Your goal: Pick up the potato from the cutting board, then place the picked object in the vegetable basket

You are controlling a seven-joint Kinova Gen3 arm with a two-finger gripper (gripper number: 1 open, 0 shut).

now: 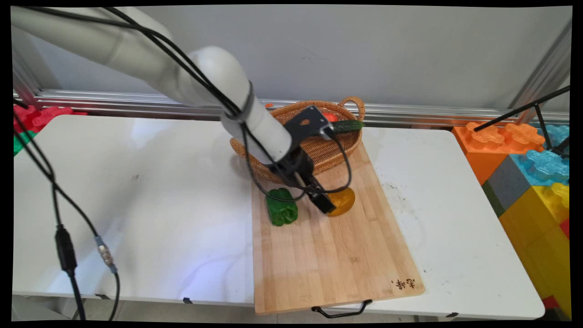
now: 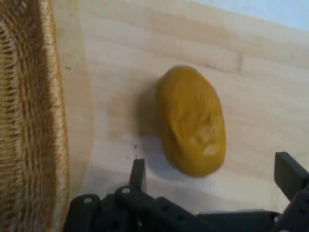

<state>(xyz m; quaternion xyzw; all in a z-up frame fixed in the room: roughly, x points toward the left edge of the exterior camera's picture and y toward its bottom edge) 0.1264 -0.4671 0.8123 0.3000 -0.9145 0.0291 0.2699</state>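
Note:
My gripper (image 1: 329, 207) is low over the wooden cutting board (image 1: 337, 255), open, with its fingers spread wide. A yellow-orange potato (image 1: 345, 200) lies on the board right at the fingertips. In the hand view the potato (image 2: 193, 121) sits just ahead of the open gripper (image 2: 212, 176), between the left finger (image 2: 138, 173) and the right finger (image 2: 289, 175), touching neither. A green bell pepper (image 1: 282, 208) rests on the board to the left of the hand.
A wicker basket (image 1: 353, 104) stands at the board's far end with a cucumber (image 1: 348, 126) and a red thing (image 1: 329, 117) in it; its wall (image 2: 29, 121) fills the hand view's left. Big toy blocks (image 1: 528, 173) stand right of the table. Black cables (image 1: 63, 246) hang at left.

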